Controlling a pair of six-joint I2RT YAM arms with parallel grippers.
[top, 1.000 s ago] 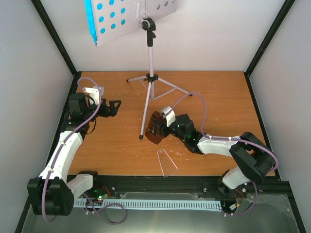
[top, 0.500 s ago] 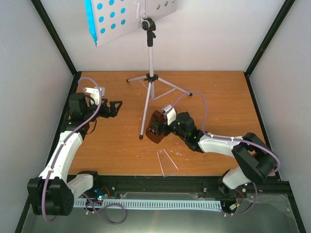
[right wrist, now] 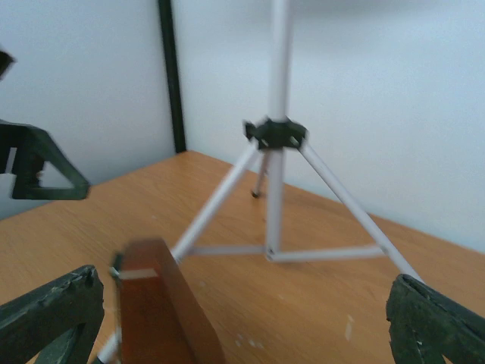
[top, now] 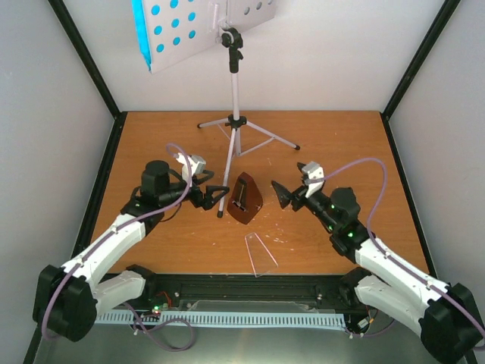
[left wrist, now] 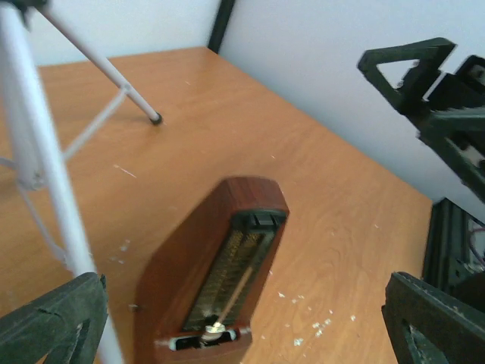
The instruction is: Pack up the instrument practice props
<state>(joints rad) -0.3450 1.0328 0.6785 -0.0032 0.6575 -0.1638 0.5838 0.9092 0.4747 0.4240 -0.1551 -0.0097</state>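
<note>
metronome [top: 245, 199]: upright, unheld | left jaws: apart | right jaws: apart

Here's an orange-brown wood-grain tabletop [top: 348, 152], scattered with small white specks [left wrist: 315, 327]. Plain white walls [top: 333, 68] close it in on three sides, black metal posts [top: 86, 59] running up the back corners, and a black rail [top: 250, 284] lines the near edge. Light is even and soft.

Left arm [top: 114, 236], right arm [top: 394, 267]: white link shells, black joint housings. Lilac cable [top: 364, 164] loops along each. Green LEDs [top: 332, 205] lit on right forearm. White block at each wrist.
</note>
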